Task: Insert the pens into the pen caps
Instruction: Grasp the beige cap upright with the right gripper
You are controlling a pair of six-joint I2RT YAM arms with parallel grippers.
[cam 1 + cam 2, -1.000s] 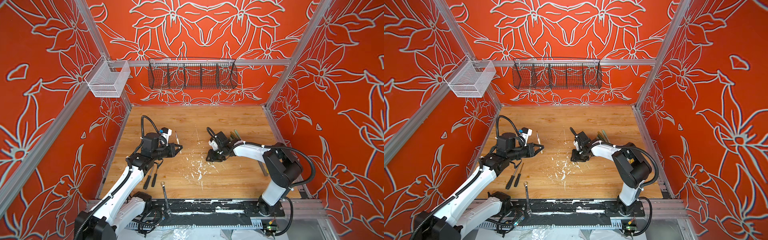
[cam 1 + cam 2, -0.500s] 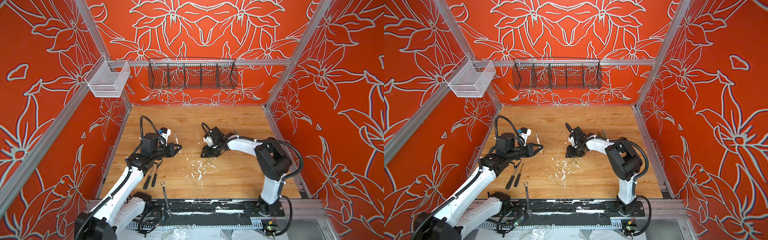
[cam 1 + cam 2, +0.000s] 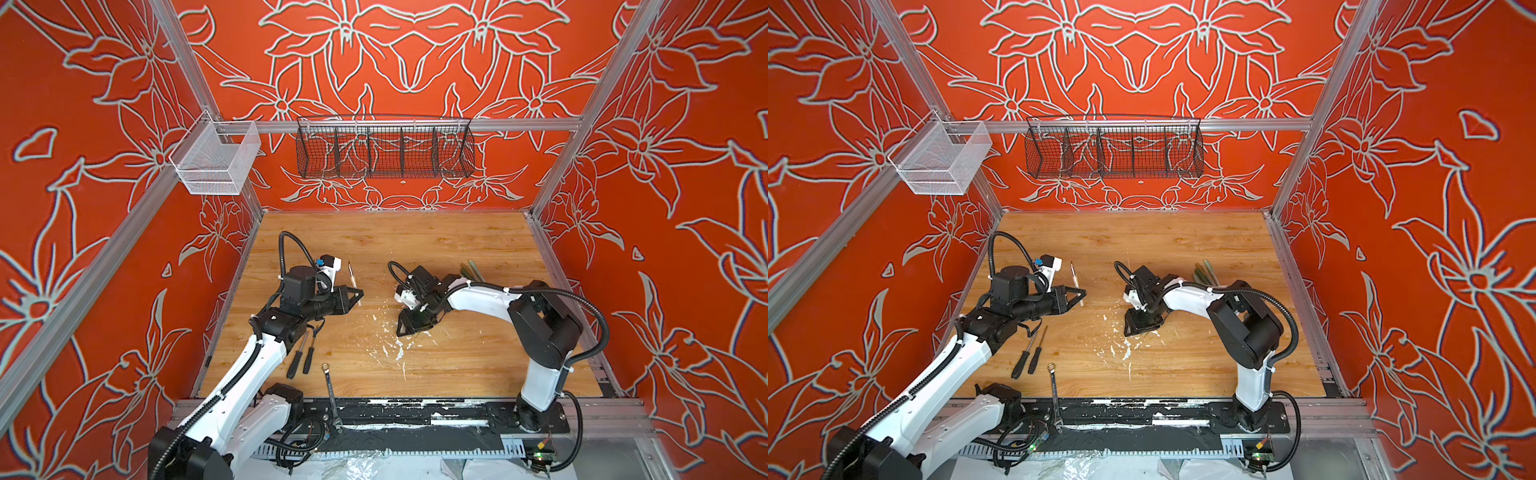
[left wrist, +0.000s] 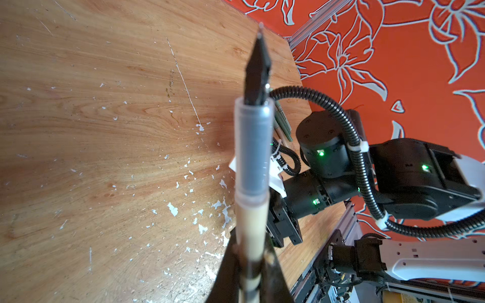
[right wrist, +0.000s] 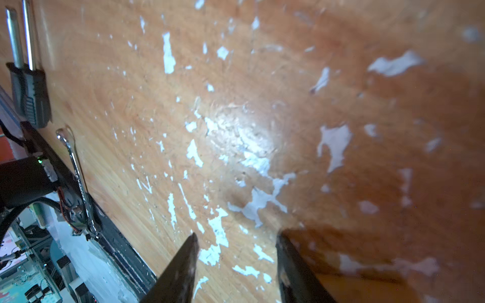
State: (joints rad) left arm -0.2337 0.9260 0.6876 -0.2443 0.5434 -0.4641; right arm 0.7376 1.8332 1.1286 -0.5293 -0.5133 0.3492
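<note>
My left gripper is shut on a pen with a beige barrel, a grey see-through grip and a dark pointed tip. In both top views this pen stands out of the left gripper toward the back of the table. My right gripper is open and empty, low over the wood near the middle. More pens lie bunched behind the right arm. The pen caps are out of view.
White paint flecks mark the wood under the right gripper. Two black-handled screwdrivers and a silver wrench lie near the front left. A black wire basket and a white basket hang on the walls.
The right arm has swung left toward the middle of the table and its jaws have opened wider. The left arm and its pen have not moved.
</note>
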